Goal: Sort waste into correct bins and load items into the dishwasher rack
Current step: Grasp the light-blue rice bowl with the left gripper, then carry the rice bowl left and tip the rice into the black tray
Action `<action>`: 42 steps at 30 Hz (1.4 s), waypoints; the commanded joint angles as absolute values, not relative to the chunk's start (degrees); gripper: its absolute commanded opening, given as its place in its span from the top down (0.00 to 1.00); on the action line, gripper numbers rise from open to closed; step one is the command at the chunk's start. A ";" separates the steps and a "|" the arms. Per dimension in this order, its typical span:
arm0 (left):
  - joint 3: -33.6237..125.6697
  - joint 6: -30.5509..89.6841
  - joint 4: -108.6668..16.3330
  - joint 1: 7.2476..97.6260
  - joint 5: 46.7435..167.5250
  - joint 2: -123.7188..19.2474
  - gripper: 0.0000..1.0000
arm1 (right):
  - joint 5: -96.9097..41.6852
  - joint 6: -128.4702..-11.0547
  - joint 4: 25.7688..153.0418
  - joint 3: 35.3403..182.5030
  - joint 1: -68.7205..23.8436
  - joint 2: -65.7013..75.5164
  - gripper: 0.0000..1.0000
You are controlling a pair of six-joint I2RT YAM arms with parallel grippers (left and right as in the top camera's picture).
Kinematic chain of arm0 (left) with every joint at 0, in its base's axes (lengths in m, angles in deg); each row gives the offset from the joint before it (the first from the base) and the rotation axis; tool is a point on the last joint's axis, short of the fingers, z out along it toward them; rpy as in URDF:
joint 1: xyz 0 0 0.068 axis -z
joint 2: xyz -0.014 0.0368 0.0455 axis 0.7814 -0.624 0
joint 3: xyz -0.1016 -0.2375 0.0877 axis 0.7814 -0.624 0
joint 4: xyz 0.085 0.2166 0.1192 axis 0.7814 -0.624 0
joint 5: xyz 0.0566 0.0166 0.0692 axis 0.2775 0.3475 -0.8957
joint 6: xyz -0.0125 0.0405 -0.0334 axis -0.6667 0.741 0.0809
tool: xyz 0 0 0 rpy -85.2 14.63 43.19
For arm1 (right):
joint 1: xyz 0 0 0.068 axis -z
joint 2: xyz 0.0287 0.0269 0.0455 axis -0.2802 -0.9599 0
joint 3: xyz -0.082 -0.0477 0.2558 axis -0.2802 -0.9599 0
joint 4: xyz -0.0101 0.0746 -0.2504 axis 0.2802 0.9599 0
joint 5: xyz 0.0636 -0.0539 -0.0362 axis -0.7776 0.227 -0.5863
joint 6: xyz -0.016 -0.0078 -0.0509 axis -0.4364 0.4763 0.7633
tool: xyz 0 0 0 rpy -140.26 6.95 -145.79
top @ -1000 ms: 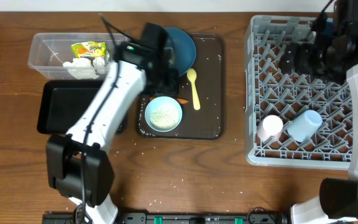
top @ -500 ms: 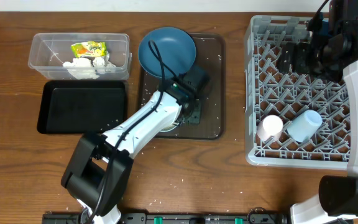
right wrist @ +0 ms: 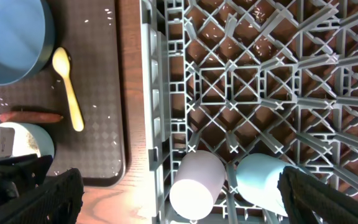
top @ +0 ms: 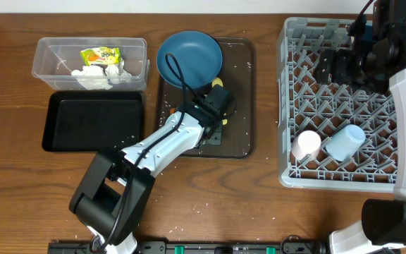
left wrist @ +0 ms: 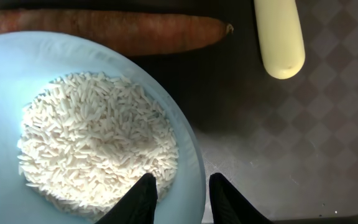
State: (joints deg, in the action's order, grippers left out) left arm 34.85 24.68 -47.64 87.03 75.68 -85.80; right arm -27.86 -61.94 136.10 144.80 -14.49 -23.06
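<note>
My left gripper (left wrist: 182, 186) is down on the brown tray, open, with one finger over the loose rice (left wrist: 98, 137) inside the small light-blue bowl (left wrist: 17, 68) and the other outside its rim. In the overhead view the left gripper (top: 206, 127) and its arm hide most of the bowl. The carrot (left wrist: 104, 31) lies just behind the bowl and the yellow spoon (left wrist: 279, 37) to its right. The dark-blue dish (top: 189, 56) sits at the tray's back. My right gripper (right wrist: 179, 183) hovers wide open and empty over the dishwasher rack (top: 285, 106), which holds the pink cup (top: 306, 144) and the light-blue cup (top: 345, 142).
The clear tub (top: 48, 53) at the back left holds tissue (top: 94, 76) and the printed wrapper (top: 101, 54). The black tray (top: 90, 120) lies in front of it. The brown serving tray (top: 240, 106) sits between the bins and the rack. Stray rice grains dot the table.
My left arm swung from over the tub and dish down to the bowl on the brown tray, then shifted slightly. My right arm barely moved.
</note>
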 commanded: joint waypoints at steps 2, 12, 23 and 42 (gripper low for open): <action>34.66 26.19 -47.75 86.83 74.33 -86.69 0.69 | -27.95 -61.30 136.63 144.76 -15.08 -23.32 0.02; 34.66 26.34 -47.86 86.83 74.26 -87.44 0.92 | -27.91 -60.91 136.96 144.76 -15.08 -23.32 0.02; 37.54 26.01 -51.88 86.83 74.61 -85.58 0.94 | -27.51 -60.93 136.93 144.76 -15.08 -23.32 0.02; 40.91 25.84 -56.93 75.48 84.01 -64.05 0.94 | -27.51 -60.93 136.78 144.76 -15.08 -23.32 0.02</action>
